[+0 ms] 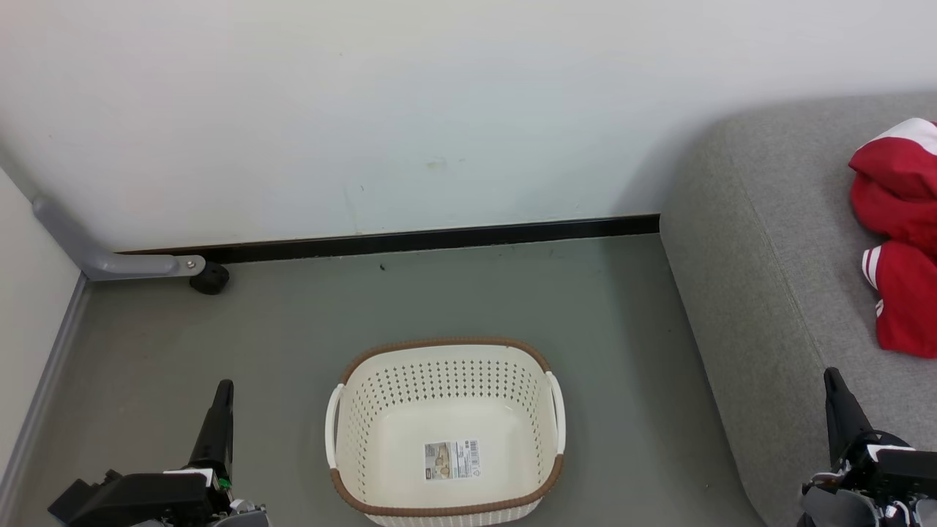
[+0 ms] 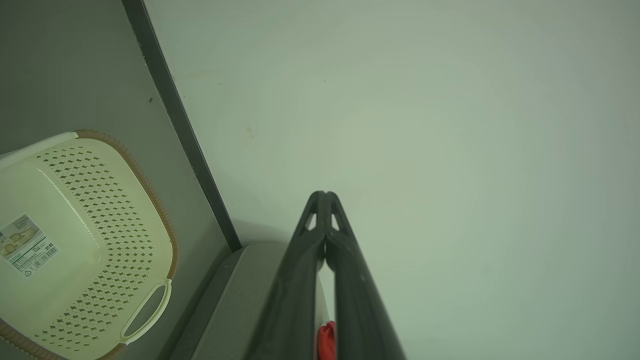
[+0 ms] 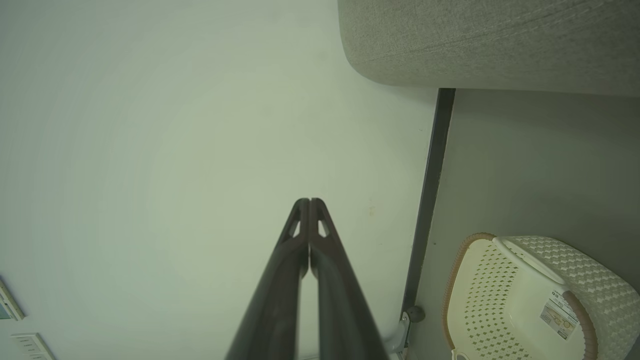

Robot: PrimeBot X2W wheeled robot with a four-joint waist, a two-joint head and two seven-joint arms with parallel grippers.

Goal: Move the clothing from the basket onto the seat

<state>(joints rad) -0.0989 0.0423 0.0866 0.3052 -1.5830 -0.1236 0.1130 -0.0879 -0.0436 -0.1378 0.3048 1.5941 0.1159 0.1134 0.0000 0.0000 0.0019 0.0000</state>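
1. The left fingers (image 1: 223, 399) and the right fingers (image 1: 834, 388) were seen pressed shut, tip to tip. Nothing was held in them.
2. The basket (image 1: 446, 342) was found on the floor (image 1: 293, 329), between the two pairs of fingers and nearer the left pair. No clothes were seen in it, just a paper label (image 1: 452, 460) on its bottom.
3. The clothing (image 1: 904, 219) was seen in a red and white heap on the seat (image 1: 761, 278). It lay ahead of the right fingers, a bit to their right and well apart from them.
4. So the job was judged to be as good as done. The step in hand was thought to be a last check.
5. To do it well, the bottom of the basket was to be looked over for anything small left behind.
6. The heap was to be checked too. Part of it was cut off by the picture's edge, so its far side could not be seen.
7. Both pairs of fingers were best held low and away from the heap, so that no cloth was snagged and pulled off the seat.
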